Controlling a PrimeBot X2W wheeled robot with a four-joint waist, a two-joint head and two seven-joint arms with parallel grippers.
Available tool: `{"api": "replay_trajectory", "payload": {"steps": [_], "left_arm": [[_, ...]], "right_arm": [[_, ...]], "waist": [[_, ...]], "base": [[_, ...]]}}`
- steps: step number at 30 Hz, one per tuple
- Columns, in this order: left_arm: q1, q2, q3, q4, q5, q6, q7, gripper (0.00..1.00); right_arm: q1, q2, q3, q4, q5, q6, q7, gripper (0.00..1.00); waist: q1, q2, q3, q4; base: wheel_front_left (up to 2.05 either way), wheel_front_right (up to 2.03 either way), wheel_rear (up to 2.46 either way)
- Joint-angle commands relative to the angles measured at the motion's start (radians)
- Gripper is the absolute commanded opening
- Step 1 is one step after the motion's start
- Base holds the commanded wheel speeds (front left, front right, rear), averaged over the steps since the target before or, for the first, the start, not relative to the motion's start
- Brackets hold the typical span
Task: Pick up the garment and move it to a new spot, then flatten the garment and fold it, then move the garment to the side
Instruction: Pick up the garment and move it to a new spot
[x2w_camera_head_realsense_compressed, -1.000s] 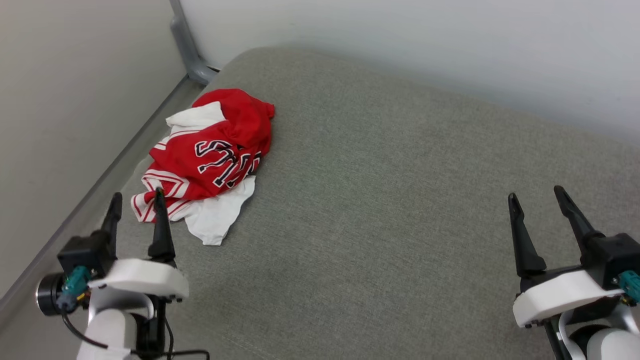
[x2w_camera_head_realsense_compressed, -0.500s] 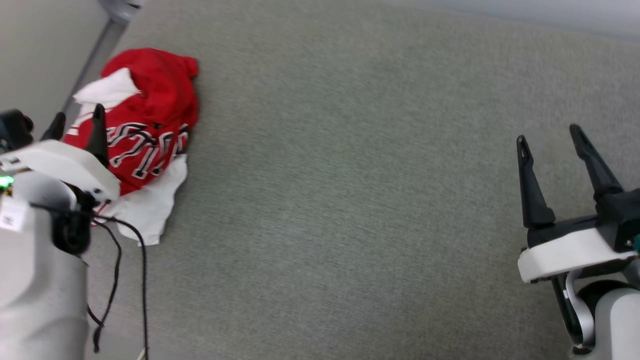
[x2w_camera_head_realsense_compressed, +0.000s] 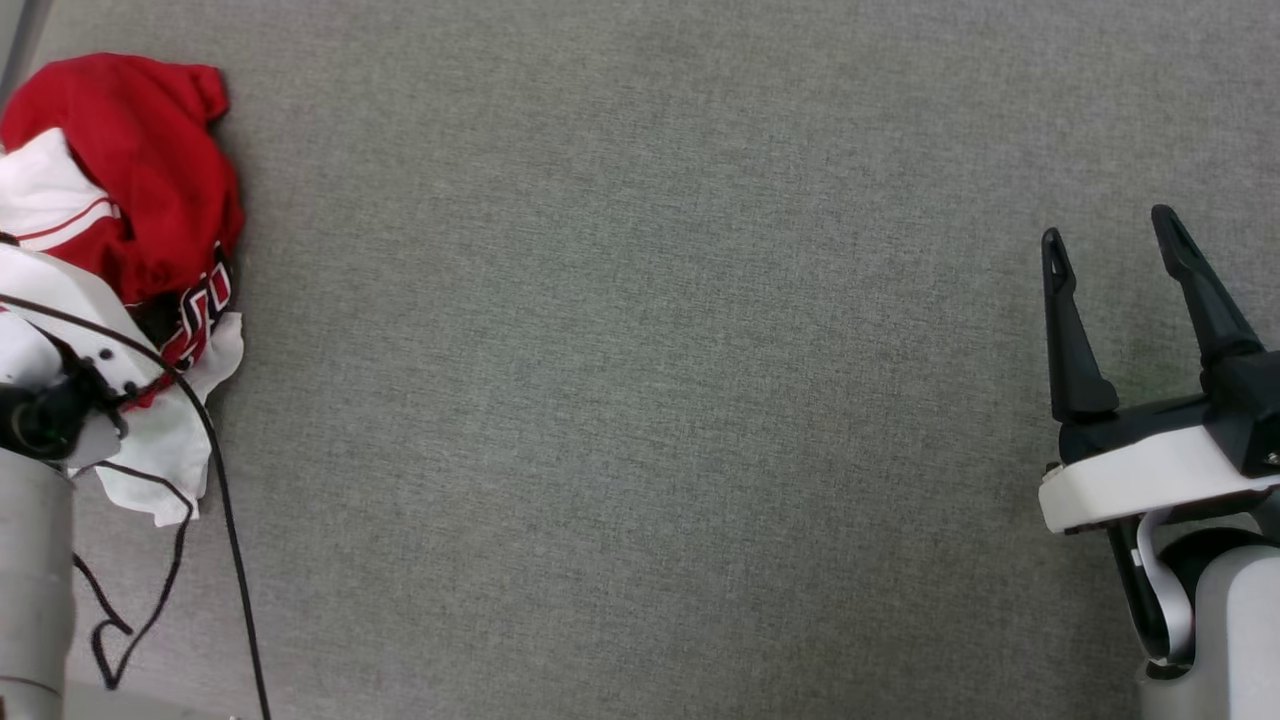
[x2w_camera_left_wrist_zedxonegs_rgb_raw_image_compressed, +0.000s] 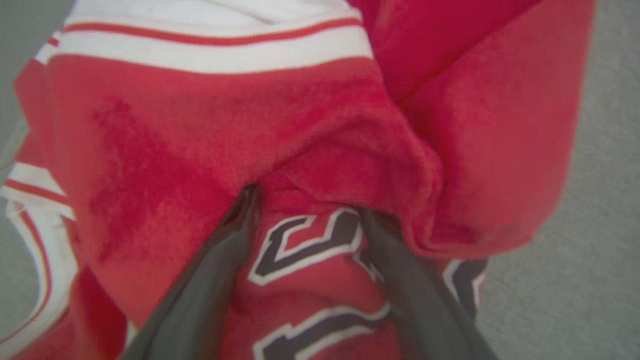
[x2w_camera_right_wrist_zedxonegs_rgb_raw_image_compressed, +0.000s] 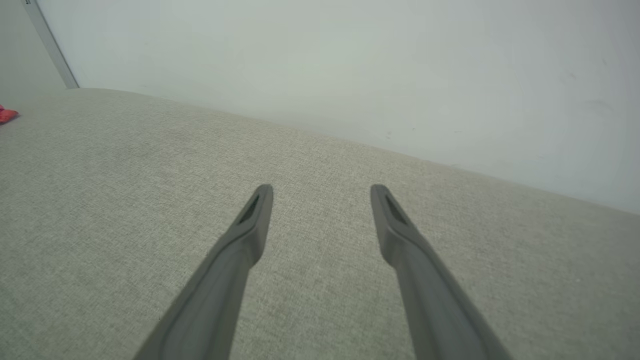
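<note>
The red jersey-style T-shirt with white short sleeves and black, white-outlined lettering (x2w_camera_head_realsense_compressed: 140, 170) lies crumpled in a heap at the far left of the grey woven fabric surface (x2w_camera_head_realsense_compressed: 640, 380), close to that surface's left edge in the head view. A white sleeve with a thin red stripe sits at the top left of the heap, and a white part spills out at its lower end.

The left gripper (x2w_camera_left_wrist_zedxonegs_rgb_raw_image_compressed: 307, 205) is down in the heap. In the left wrist view its two long dark fingers (x2w_camera_left_wrist_zedxonegs_rgb_raw_image_compressed: 210, 280) stand spread wide, their tips pressed into the red cloth (x2w_camera_left_wrist_zedxonegs_rgb_raw_image_compressed: 150, 140) and partly buried under a raised fold, with a black letter lying in the gap between them (the jaws are apart, not pinched onto the fabric). In the head view the left arm's white wrist housing (x2w_camera_head_realsense_compressed: 60, 300) covers the middle of the heap, and a thin black cable (x2w_camera_head_realsense_compressed: 225, 500) trails from it over the grey surface.

The right gripper (x2w_camera_head_realsense_compressed: 1108, 230) hangs well apart from the shirt, at the lower right, fingers wide open and holding nothing. Its wrist view shows them (x2w_camera_right_wrist_zedxonegs_rgb_raw_image_compressed: 321, 192) above bare grey fabric (x2w_camera_right_wrist_zedxonegs_rgb_raw_image_compressed: 125, 175), a pale wall (x2w_camera_right_wrist_zedxonegs_rgb_raw_image_compressed: 325, 65) beyond, and a scrap of the red shirt (x2w_camera_right_wrist_zedxonegs_rgb_raw_image_compressed: 7, 115) at the far left edge
</note>
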Motion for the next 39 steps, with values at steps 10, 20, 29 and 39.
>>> {"api": "replay_trajectory", "payload": {"steps": [10, 20, 29, 39], "left_arm": [[0.017, 0.003, -0.054, 0.056, -0.051, -0.002, -0.039, 0.00], [-0.016, 0.004, -0.062, 0.056, 0.036, 0.029, -0.444, 0.00], [0.009, -0.020, -0.107, 0.002, 0.121, 0.061, -0.705, 0.00], [0.135, -0.080, -0.125, -0.216, 0.137, 0.087, -0.749, 0.00]], "right_arm": [[-0.024, 0.001, -0.006, 0.005, 0.005, -0.001, -0.009, 1.00], [0.020, 0.001, -0.030, 0.023, 0.034, -0.001, -0.020, 1.00], [0.078, 0.001, -0.050, 0.055, 0.082, -0.001, -0.040, 1.00], [0.147, 0.001, -0.061, 0.103, 0.145, -0.001, -0.070, 1.00]], "waist": [[-0.0002, 0.0000, -0.012, -0.010], [-0.0002, 0.0000, -0.132, 0.008], [-0.0002, 0.0000, -0.266, -0.003], [-0.0002, 0.0000, -0.378, -0.087]], "base": [[0.00, 0.00, 0.00], [0.00, 0.00, 0.00], [0.00, 0.00, 0.00], [0.00, 0.00, 0.00]]}}
